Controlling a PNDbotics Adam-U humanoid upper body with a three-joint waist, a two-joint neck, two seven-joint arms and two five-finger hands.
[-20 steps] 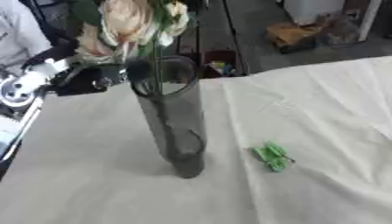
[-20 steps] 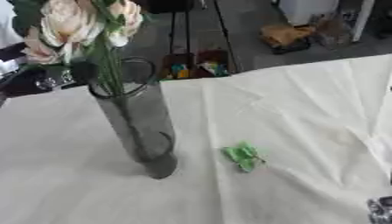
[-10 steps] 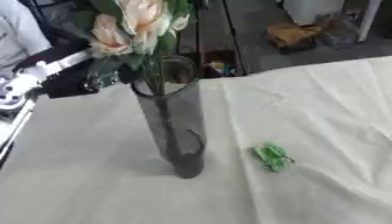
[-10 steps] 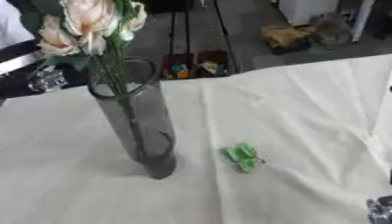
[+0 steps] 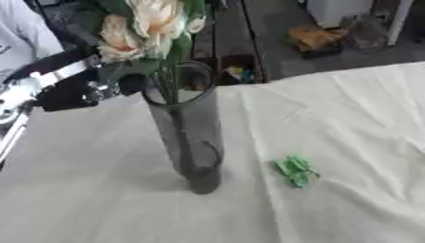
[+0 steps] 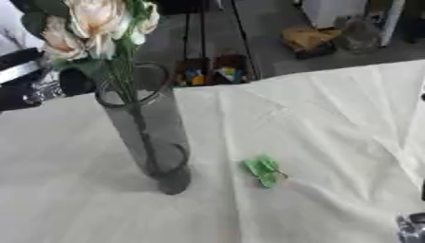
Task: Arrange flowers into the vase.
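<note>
A tall dark glass vase stands on the cream tablecloth. A bunch of pale peach and cream flowers with green leaves rises above its rim, and the stems reach down inside the glass. My left hand, black with silver parts, comes in from the left and is open beside the bunch just left of the rim, under the blossoms. Only a silver and black bit of my right hand shows at the lower right corner. A small green scrap lies on the cloth right of the vase.
The table's far edge runs behind the vase. Beyond it the floor holds dark stands, a box of coloured items and a brown object. A person's white sleeve shows at the upper left.
My left hand has shifted a little beside the bunch, and the stems still stand in the glass. The vase and the green scrap stay put.
</note>
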